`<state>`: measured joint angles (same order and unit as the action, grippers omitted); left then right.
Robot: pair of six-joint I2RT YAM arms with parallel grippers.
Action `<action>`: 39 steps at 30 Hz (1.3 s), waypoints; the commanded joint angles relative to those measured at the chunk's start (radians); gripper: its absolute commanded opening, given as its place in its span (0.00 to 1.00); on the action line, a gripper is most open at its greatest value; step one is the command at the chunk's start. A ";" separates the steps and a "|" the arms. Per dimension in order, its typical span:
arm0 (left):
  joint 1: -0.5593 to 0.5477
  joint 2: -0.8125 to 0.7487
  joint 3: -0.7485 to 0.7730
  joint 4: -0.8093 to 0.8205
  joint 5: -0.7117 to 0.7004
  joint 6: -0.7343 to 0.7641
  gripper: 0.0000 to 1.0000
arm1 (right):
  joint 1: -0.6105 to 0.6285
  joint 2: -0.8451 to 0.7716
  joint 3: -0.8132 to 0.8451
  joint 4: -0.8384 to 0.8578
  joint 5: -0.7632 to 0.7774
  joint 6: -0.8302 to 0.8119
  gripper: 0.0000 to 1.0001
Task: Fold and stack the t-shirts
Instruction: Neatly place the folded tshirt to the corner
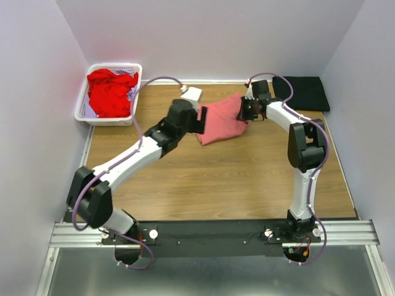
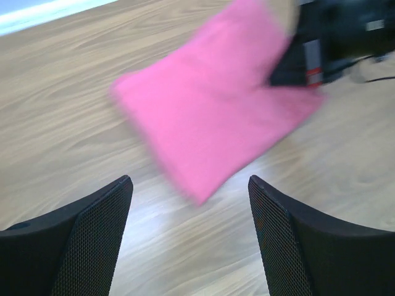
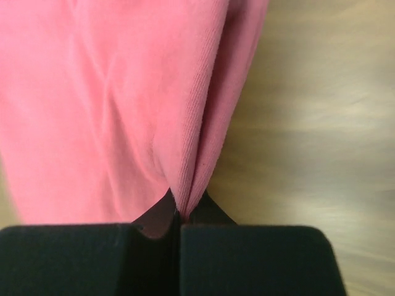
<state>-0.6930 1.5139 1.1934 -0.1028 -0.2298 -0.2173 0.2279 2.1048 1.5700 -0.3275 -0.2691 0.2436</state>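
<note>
Pink shirt (image 1: 221,120) is being pinched by the right tool (image 3: 179,213), left tool (image 2: 188,185) being held wide, empty; red shirt (image 1: 111,92) at ten o'clock unfolded.

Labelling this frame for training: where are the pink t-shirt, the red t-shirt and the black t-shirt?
pink t-shirt (image 1: 221,120), top view, middle of the cloth.
red t-shirt (image 1: 111,94), top view, middle of the crumpled heap.
black t-shirt (image 1: 307,94), top view, centre of the folded square.
</note>
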 commanded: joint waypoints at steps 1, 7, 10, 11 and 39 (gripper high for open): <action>0.090 -0.124 -0.127 -0.123 -0.068 -0.076 0.83 | -0.007 0.063 0.148 -0.148 0.328 -0.289 0.00; 0.188 -0.328 -0.277 -0.244 -0.106 -0.142 0.92 | -0.061 0.102 0.263 -0.146 0.550 -0.420 0.00; 0.211 -0.404 -0.340 -0.259 -0.109 -0.192 0.97 | -0.090 0.121 0.337 -0.146 0.565 -0.435 0.00; 0.220 -0.420 -0.353 -0.256 -0.109 -0.204 0.97 | -0.107 0.130 0.352 -0.147 0.574 -0.446 0.01; 0.236 -0.474 -0.506 -0.229 0.007 -0.310 0.98 | -0.311 0.322 0.797 -0.088 0.605 -0.445 0.00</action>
<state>-0.4644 1.0286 0.6781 -0.3347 -0.2359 -0.5278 -0.0360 2.4016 2.2925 -0.4641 0.3298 -0.2432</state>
